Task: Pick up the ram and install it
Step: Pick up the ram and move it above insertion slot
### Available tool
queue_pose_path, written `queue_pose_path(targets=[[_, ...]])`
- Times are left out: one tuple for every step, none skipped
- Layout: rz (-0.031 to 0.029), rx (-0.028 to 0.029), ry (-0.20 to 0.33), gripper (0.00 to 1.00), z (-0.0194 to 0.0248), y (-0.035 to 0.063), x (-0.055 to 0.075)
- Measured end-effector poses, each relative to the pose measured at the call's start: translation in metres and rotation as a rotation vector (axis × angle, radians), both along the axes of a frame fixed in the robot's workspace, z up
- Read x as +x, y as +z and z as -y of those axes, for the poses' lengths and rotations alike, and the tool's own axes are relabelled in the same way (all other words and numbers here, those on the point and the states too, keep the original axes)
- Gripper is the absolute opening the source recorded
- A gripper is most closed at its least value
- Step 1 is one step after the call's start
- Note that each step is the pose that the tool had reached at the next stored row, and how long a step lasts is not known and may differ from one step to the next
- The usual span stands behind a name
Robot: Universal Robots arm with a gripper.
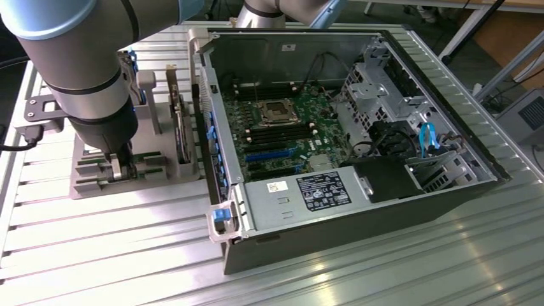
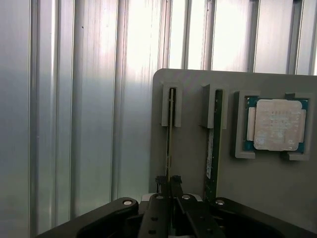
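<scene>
We find the gripper [image 2: 169, 182] clamped on the ram [image 2: 170, 124]. The ram stands on edge in the holder [image 2: 190, 148], its long axis running lengthwise between the jaws.

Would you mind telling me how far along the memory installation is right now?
Done: the tool is down at the grey holder. In hand: it grips one memory stick, not yet lifted out. Left: seating it in the computer's memory slots.

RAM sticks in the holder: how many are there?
2. One ram stands edge-up in the gray holder, gripped by the pincer; the second stick stands in the next slot, nearer the processor.
</scene>
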State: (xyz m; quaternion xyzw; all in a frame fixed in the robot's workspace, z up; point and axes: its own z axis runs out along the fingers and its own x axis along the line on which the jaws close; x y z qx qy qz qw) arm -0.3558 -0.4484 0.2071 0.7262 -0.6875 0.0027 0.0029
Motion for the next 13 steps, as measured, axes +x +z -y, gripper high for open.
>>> queue_pose_path(targets=[[0.0002, 0.0002, 0.000, 0.12, 0.0000, 0.0000, 0.000], [-0.0001, -0.0001, 0.000, 0.12, 0.0001, 0.0008, 0.000], [-0.0001, -0.0001, 0.000, 0.12, 0.0002, 0.0021, 0.000], [-0.0002, -0.0001, 0.000, 0.12, 0.0002, 0.0038, 0.000], [-0.0001, -0.0001, 0.000, 0.12, 0.0002, 0.0058, 0.000], [0.0000, -0.0001, 0.000, 0.12, 0.0002, 0.0081, 0.000], [-0.0001, -0.0001, 0.000, 0.12, 0.0002, 0.0096, 0.000], [-0.0001, -0.0001, 0.000, 0.12, 0.0002, 0.0110, 0.000], [-0.0001, -0.0001, 0.000, 0.12, 0.0002, 0.0128, 0.000], [-0.0002, -0.0001, 0.000, 0.12, 0.0002, 0.0154, 0.000], [-0.0001, -0.0001, 0.000, 0.12, 0.0002, 0.0169, 0.000], [-0.0002, -0.0001, 0.000, 0.12, 0.0002, 0.0189, 0.000], [-0.0001, 0.0000, 0.000, 0.12, 0.0002, 0.0209, 0.000]])
